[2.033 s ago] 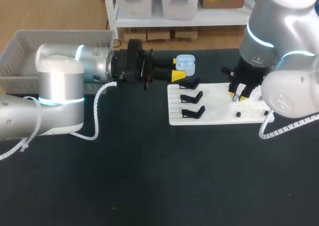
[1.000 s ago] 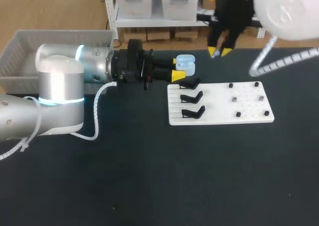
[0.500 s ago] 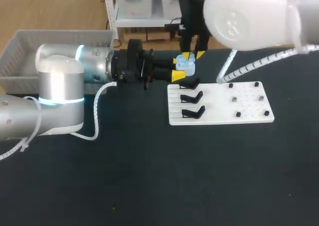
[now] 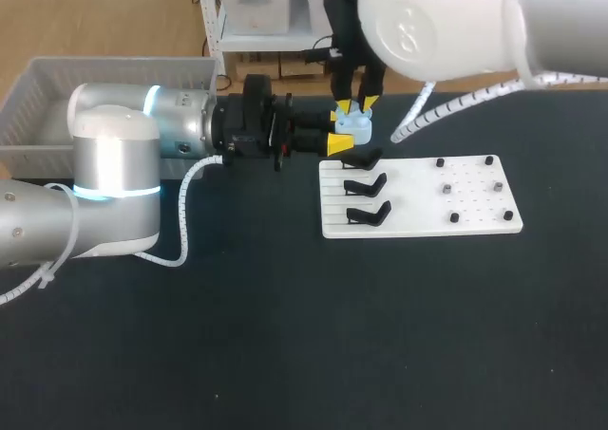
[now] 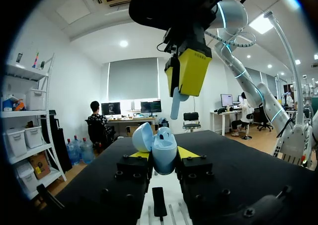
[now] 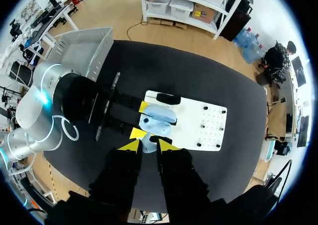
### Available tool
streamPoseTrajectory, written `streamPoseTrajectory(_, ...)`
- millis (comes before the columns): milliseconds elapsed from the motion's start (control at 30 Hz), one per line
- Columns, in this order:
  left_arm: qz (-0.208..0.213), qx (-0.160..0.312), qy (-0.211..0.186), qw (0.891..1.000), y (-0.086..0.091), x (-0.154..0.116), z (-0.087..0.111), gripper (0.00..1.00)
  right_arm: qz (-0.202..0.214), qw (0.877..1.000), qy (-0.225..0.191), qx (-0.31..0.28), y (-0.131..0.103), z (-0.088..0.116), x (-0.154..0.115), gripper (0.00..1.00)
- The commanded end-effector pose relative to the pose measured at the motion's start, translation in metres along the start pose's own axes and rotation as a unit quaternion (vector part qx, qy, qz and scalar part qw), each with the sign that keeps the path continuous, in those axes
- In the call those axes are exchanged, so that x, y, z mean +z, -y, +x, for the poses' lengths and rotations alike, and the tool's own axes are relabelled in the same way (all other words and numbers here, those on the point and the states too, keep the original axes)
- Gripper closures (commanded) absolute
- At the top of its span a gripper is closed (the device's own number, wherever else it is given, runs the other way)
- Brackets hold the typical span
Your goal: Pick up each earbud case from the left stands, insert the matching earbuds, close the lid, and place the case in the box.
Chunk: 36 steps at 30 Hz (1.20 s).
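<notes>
We are holding the open blue case (image 4: 353, 122) in our left gripper (image 4: 338, 130), with both fingers pressing on its sides. The case is hanging in the air by the far left corner of the white board (image 4: 418, 197), over the dark desk (image 4: 285, 335). Our right gripper (image 4: 355, 104) is pointing down right above the case, pinching a small pale earbud (image 5: 175, 103) between its close fingers. Three black stands (image 4: 366, 185) are sitting on the board. The grey box (image 4: 57, 88) is sitting at the desk's left side.
</notes>
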<state>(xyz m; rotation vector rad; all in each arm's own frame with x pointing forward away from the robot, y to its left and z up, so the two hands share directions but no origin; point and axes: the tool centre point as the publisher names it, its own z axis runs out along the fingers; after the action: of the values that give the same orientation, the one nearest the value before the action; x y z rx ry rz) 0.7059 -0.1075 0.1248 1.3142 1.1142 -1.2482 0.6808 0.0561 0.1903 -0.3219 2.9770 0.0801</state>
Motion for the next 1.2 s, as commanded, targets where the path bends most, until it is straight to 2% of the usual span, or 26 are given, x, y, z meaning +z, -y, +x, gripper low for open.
streamPoseTrajectory(33, -0.003, 0.002, 0.001, 1.000, 0.002, 0.000, 0.001, 1.00, 0.001, 1.000, -0.007, -0.005, -0.004, -0.004, 0.005, 1.00)
streamPoseTrajectory(1200, -0.003, 0.002, 0.001, 1.000, 0.002, 0.000, 0.001, 1.00, 0.006, 1.000, -0.021, 0.005, -0.001, -0.011, 0.026, 1.00)
